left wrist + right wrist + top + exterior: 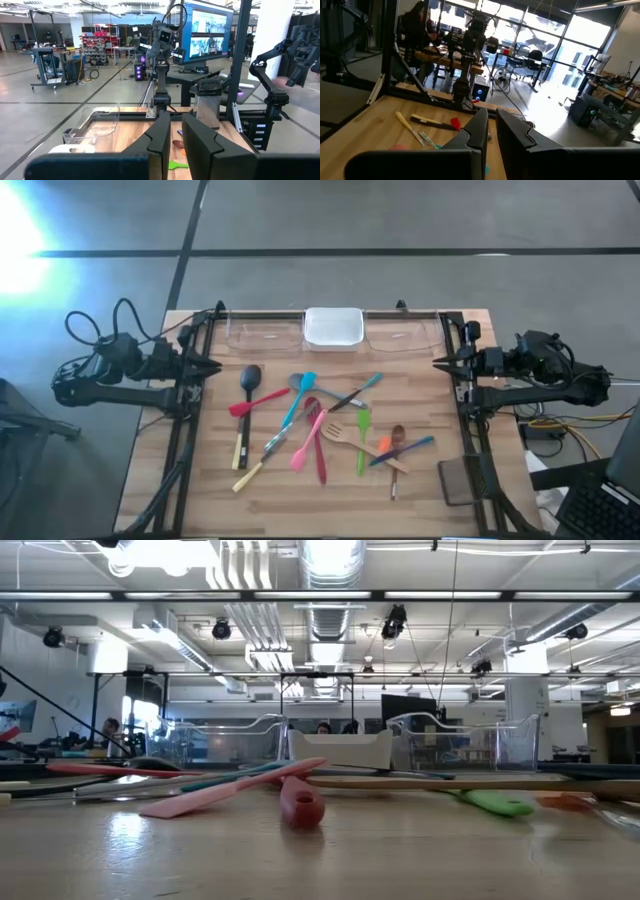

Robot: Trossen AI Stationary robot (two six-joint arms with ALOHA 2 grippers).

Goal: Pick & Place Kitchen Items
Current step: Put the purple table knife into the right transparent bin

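Several slim utensils lie in a loose heap on the middle of the wooden table [210, 480]. Among them are a black ladle [247, 380], a red spatula [255, 402], a teal spoon [300, 395], a pink spatula [308, 442], a red spoon [318, 445], a green spatula [363, 438], a wooden fork spatula [350, 438] and a wooden-handled knife [262, 460]. My left gripper [212, 367] is slightly open and empty at the left edge, pointing toward the heap. My right gripper [440, 363] is shut and empty at the right edge, also pointing inward.
A white rectangular tray [333, 328] stands at the far edge between two clear plastic trays [262, 332] [403, 332]. A dark grater [457, 480] stands at the near right. Black frame rails [180, 450] run along both table sides. The low view shows the red spoon [301, 805] nearest.
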